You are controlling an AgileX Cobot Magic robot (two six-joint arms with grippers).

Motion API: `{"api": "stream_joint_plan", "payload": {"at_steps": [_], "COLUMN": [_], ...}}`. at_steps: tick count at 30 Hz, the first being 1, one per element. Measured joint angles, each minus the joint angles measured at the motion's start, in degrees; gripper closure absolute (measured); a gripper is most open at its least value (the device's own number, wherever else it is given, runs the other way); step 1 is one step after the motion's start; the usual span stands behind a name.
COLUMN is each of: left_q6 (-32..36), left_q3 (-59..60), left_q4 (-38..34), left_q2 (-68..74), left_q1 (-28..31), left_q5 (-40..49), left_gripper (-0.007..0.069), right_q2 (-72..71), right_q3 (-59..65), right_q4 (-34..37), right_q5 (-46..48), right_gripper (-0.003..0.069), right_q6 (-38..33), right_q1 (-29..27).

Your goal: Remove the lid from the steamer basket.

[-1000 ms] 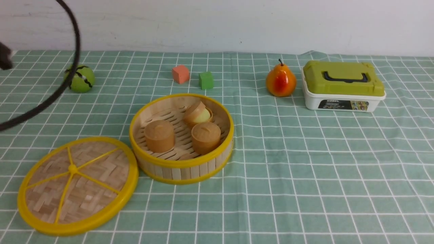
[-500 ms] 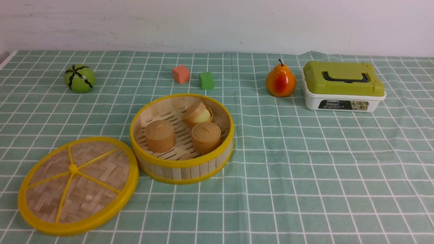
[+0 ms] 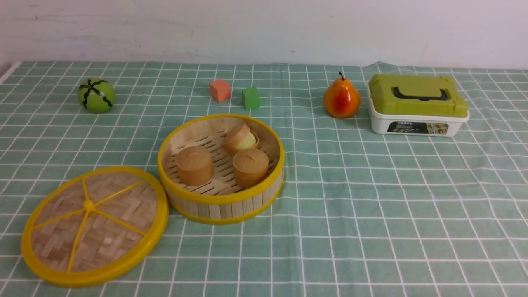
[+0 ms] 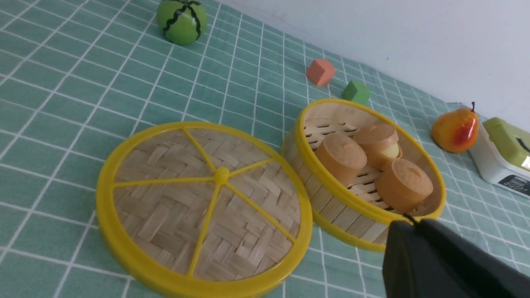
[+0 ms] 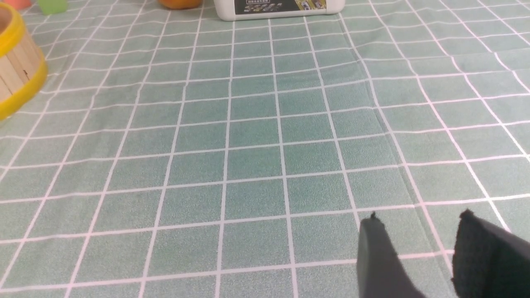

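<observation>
Down at the lower left of the front view we have the lid [image 3: 95, 222], lying flat on the checked cloth [image 3: 371, 214], knob up and off the basket. Right up beside it, left of centre, sits the basket [image 3: 220, 199], open to view, with a bun cup [image 3: 194, 166] on its left side and another cup [image 3: 250, 168] on its right. Behind those two, a third cup [image 3: 236, 140] shows its top tipped aside and something pale inside. Moving back, there's the green block [image 3: 251, 98] just above the basket, the pear [image 3: 342, 98] upper right of centre, and the box [image 3: 416, 123] at the upper right under its green cover [image 3: 417, 95]. Over at the upper left is the striped green ball [image 3: 97, 95], and the pink block [image 3: 220, 90] stands near the green one. As for the grippers, both in the wrist views only: the left gripper [image 4: 410, 221] has its fingers together, holding nothing, and the right gripper [image 5: 420, 215] has its fingers apart, nothing between them.
</observation>
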Motion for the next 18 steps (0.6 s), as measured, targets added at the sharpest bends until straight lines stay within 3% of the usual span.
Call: {"api": "stream_joint_plan", "payload": {"at_steps": [10, 18], "left_q6": [0.0, 0.0], "left_q3": [3.0, 19.0], "left_q4": [2.0, 3.9], "left_q2": [0.0, -7.8], "left_q1": [0.0, 0.0], "left_q5": [-0.4, -5.1], "left_gripper": [0.0637, 0.0637], "right_q2": [0.0, 0.0], "right_q3": [0.0, 0.0], "right_q4": [0.0, 0.0], "right_q5": [0.0, 0.0], "right_gripper": [0.0418, 0.0418], "right_q6": [0.0, 0.0], "right_q1": [0.0, 0.0]}}
